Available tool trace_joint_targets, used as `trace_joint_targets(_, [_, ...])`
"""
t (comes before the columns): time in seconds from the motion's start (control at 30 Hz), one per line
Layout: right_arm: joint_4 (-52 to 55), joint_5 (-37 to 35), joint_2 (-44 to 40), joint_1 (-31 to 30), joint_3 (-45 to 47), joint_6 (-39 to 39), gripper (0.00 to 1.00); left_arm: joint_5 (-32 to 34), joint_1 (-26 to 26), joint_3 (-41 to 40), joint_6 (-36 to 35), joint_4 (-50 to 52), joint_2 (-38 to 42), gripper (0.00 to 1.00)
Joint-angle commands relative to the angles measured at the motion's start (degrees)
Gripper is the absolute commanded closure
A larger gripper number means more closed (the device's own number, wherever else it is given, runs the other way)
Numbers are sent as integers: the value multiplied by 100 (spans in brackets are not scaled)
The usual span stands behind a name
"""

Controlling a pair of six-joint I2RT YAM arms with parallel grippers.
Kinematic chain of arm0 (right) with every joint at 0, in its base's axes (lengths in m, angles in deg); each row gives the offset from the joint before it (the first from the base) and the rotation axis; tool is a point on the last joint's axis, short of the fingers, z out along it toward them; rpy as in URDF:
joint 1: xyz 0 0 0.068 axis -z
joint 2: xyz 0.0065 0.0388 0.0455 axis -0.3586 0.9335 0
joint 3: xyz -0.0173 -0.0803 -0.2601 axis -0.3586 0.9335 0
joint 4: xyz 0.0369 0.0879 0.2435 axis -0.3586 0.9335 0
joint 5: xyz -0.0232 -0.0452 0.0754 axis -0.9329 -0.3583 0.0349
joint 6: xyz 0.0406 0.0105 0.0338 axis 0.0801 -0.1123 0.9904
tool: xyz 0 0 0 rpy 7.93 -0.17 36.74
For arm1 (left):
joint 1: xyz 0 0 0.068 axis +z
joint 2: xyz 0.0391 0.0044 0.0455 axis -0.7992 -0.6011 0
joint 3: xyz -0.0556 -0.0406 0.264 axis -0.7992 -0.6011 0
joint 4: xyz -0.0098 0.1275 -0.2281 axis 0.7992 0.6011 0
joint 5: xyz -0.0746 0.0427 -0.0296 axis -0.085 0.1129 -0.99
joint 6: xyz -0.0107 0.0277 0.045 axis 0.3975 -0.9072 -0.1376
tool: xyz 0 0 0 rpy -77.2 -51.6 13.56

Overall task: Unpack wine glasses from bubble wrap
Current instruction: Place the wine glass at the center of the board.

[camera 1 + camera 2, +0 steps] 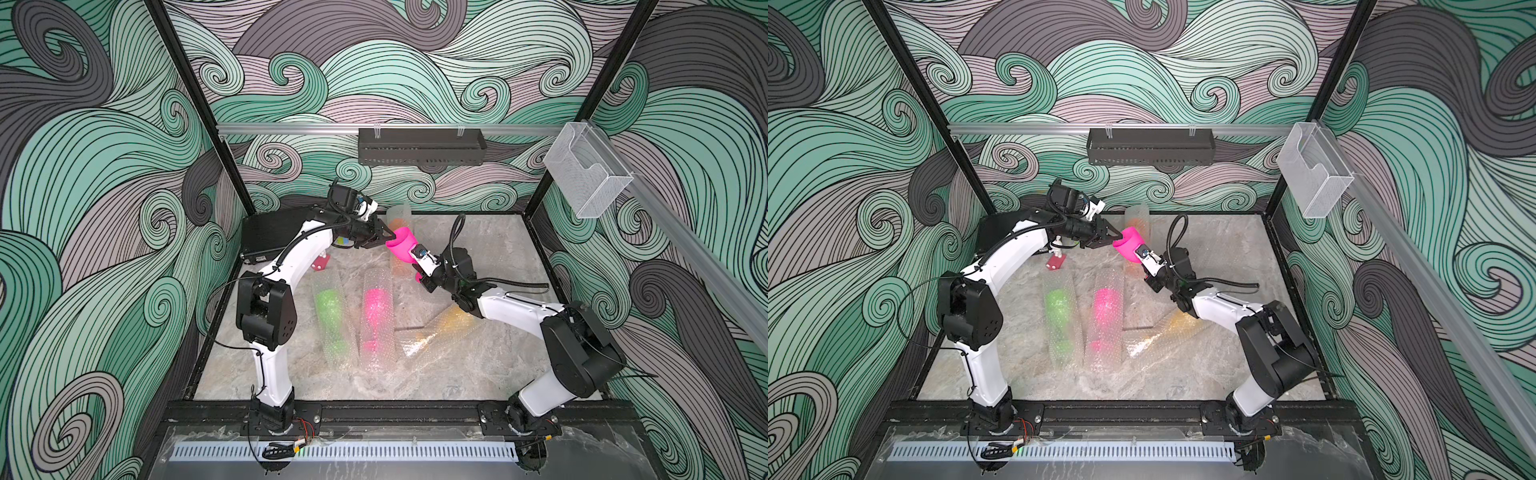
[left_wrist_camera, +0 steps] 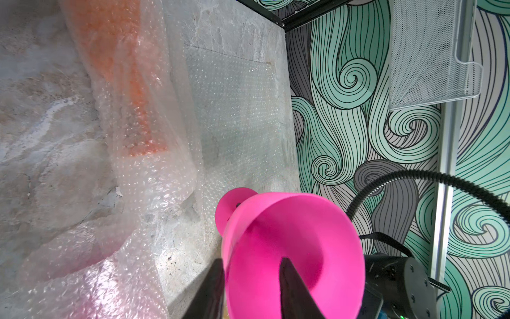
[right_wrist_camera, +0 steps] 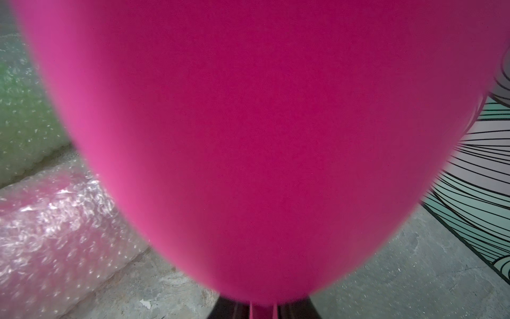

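Note:
An unwrapped hot pink wine glass (image 1: 401, 247) (image 2: 289, 248) hangs in the air at the back middle, between both arms. My right gripper (image 1: 417, 268) (image 3: 263, 310) is shut on its stem, under the bowl (image 3: 248, 138). My left gripper (image 1: 390, 237) (image 2: 251, 261) straddles the rim: one finger lies outside the wall, the other inside the bowl with a gap showing. Bubble wrap tubes lie on the floor, holding a lime green glass (image 1: 330, 311), a pink glass (image 1: 376, 316), a yellow glass (image 1: 444, 328) and an orange glass (image 2: 129, 96). A flat bubble wrap sheet (image 2: 234, 110) lies beside the orange tube.
A black case (image 1: 274, 237) sits at the back left, with a red block (image 1: 322, 262) and a small white figure (image 1: 1057, 245) near it. A black rack (image 1: 419, 145) hangs on the back wall, and a white mesh basket on the right rail.

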Motion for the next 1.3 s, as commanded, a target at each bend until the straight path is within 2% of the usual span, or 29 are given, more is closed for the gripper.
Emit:
trace_joint_targets(0.0, [-84, -127, -64, -99, -131, -135, 79, -121, 27, 36, -70, 55, -12, 73])
trace_joint_targets(0.27, [-75, -130, -82, -179, -175, -165, 79, 25, 27, -35, -232, 221, -26, 93])
trace_joint_targets(0.4, [-39, -150, -70, -185, -189, -169, 78, 87, 27, -17, -254, 239, -19, 100])
trace_joint_targets(0.53, [82, -160, -90, -216, -270, -166, 74, 209, 26, -17, -295, 274, -6, 100])
trace_joint_targets(0.73, [83, -209, -200, -223, -222, -217, 47, 260, 104, -3, -268, 197, 13, 100])
trace_joint_targets(0.93, [290, -204, -450, -240, -185, -230, 33, 257, 338, 44, -218, 99, 91, 100])
trace_joint_targets(1.1, [410, -321, -690, -224, -209, -94, 26, 378, 561, 179, -341, 239, 181, 100])
trace_joint_targets(1.27, [759, -287, -897, -157, -366, 145, 25, 929, 817, 273, -503, 421, 276, 100])
